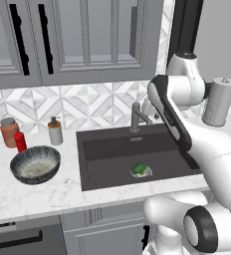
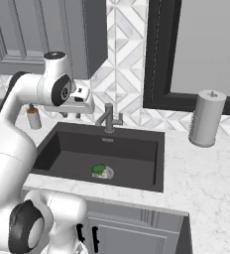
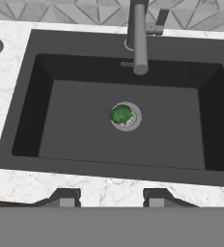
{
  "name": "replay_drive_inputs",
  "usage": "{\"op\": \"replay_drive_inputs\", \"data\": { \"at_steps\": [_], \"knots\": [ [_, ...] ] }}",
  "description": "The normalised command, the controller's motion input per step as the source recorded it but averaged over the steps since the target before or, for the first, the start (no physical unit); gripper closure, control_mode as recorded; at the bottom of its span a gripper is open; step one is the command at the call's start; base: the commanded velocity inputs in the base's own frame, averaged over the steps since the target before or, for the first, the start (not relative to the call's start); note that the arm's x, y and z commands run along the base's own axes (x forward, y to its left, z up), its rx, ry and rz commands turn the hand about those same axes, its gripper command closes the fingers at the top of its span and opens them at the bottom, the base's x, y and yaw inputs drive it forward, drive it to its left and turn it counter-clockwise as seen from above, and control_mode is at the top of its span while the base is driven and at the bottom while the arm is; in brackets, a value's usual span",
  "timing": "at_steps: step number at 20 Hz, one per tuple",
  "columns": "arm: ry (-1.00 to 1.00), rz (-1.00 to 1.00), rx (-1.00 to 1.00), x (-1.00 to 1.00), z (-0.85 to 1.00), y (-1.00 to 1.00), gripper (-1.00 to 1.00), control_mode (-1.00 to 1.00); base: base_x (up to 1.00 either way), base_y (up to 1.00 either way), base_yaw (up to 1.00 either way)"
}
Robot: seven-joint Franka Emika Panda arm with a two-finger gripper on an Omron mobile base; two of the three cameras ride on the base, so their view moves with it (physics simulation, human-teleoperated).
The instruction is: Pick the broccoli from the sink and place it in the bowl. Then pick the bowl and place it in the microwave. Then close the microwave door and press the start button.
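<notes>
Marble counter [image 1: 48, 191] w/ grey cabinets above, tiled backsplash behind. Going left to right in the left base view: brown jar [image 1: 9, 132], small red jar [image 1: 20, 141] and soap dispenser [image 1: 55, 131] against the wall, then the bowl [image 1: 36, 164] just in front of them, upright and open, so it's ready to take the veg. Next the sink [image 1: 107, 149], faucet [image 1: 136, 117] at its back edge. The broccoli [image 1: 138, 170] sits on the drain, roughly mid-basin, well apart from the bowl. Far right, a paper towel roll on a holder.

I've got the gripper [image 3: 111, 198] hanging high over the sink, looking straight down, broccoli near centre of the hand view. Its tips stand partly apart w/ nothing between them. My read: step one not yet begun, pick needs a long descent.
</notes>
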Motion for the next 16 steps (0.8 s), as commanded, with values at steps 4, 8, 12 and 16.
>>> {"op": "replay_drive_inputs", "data": {
  "at_steps": [4, 8, 12, 16],
  "knots": [
    [0.00, 0.00, 0.00, -0.32, -0.01, 0.00, -1.00, -1.00, 0.00, 0.00, 0.00],
    [0.00, 0.00, 0.03, -0.86, -0.10, -0.18, -1.00, -1.00, 0.00, 0.00, 0.00],
    [0.00, -0.10, 0.14, -0.56, -0.25, -0.46, -1.00, -1.00, 0.00, 0.00, 0.00],
    [0.00, -0.10, 0.20, -0.12, -0.28, -0.34, -1.00, -1.00, 0.00, 0.00, 0.00]
  ]
}}
